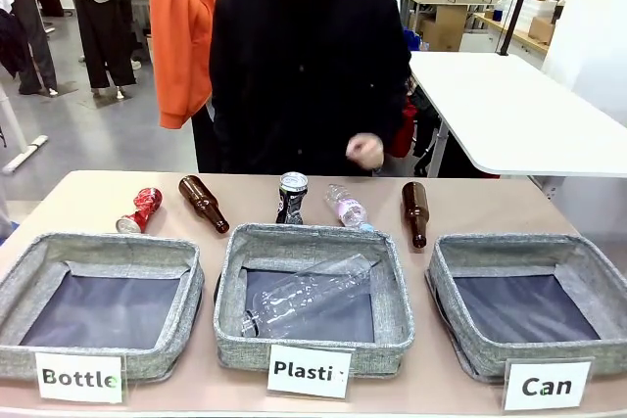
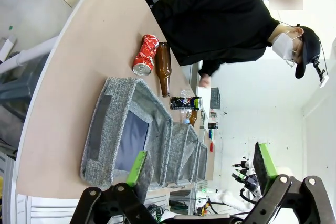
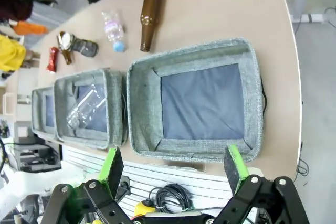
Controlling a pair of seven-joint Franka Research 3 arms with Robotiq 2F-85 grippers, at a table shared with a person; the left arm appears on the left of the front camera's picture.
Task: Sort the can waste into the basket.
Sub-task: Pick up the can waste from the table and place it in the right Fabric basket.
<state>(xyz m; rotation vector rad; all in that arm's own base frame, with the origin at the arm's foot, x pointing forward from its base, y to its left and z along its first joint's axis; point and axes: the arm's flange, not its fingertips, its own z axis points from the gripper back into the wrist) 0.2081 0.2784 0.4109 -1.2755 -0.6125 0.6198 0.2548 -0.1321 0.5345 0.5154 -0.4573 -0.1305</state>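
Red-and-white, the crushed can (image 1: 140, 209) lies on its side at the far left of the surface (image 1: 88, 188), behind the "Bottle" basket (image 1: 108, 245). The black-and-blue can (image 1: 291, 197) stands behind the "Plastic" basket (image 1: 313, 234), beside a small clear bottle (image 1: 345, 209). The "Can" basket (image 1: 509, 247) sits rightmost, its dark lining bare. The left pincer (image 2: 200, 161) and the right pincer (image 3: 173, 162) are both spread wide, gripping nothing.
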